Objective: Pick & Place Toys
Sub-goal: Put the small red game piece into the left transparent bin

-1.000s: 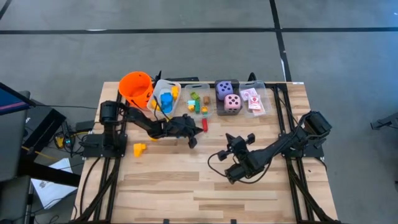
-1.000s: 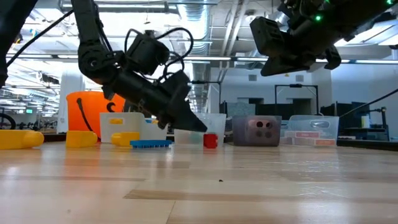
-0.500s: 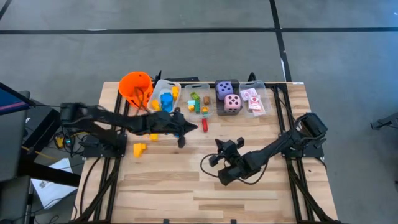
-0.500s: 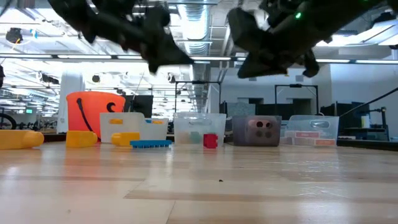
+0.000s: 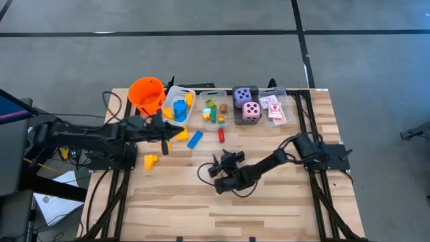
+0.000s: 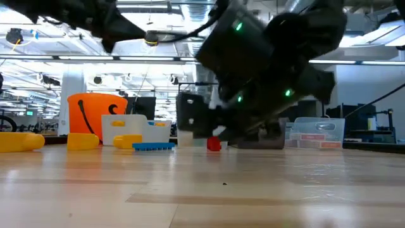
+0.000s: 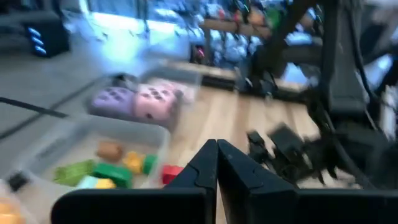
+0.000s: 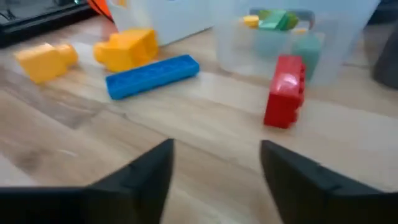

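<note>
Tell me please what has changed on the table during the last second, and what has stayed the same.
The left gripper drew back from the table's middle toward the left edge, uncovering the blue block; its jaws are shut, holding nothing. The right gripper reached further left across the table, jaws open, now facing the blue block and the red block. Nothing was picked up. The blocks, the orange bucket, the bins and the dice stayed in place.

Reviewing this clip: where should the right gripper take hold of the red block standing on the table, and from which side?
Grip the red block across its narrow middle, coming level from the table-centre side where the open right gripper already faces it. It stands upright and apart from the clear bin behind it, so both flat sides seem free.
</note>
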Controlling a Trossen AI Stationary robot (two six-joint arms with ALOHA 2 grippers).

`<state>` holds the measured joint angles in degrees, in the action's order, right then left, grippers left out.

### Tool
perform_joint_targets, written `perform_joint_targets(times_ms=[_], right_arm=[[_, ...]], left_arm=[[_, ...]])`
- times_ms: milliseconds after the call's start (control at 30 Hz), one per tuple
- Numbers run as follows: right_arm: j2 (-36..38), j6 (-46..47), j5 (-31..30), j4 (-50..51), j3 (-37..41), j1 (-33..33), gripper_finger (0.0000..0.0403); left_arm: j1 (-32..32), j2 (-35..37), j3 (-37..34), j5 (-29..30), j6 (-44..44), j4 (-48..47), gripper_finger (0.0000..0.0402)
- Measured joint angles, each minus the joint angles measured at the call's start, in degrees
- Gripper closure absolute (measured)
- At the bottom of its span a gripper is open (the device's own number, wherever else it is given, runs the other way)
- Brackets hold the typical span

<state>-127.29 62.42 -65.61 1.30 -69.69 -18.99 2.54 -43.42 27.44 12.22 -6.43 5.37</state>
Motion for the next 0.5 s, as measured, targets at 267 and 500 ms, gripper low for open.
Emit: perform_joint_targets(times_ms=[267, 500], right_arm=[[-8.0, 0.4, 0.1, 0.5, -8.0, 3.7, 0.0026], [-11.4, 0.0, -0.1, 1.9, -11.8, 7.6, 0.0014]], left_arm=[[0.1, 7.6, -3.6, 3.0, -0.4, 0.4, 0.0401], [0.0, 7.4, -3.6, 2.9, -1.9, 0.6, 0.0401]])
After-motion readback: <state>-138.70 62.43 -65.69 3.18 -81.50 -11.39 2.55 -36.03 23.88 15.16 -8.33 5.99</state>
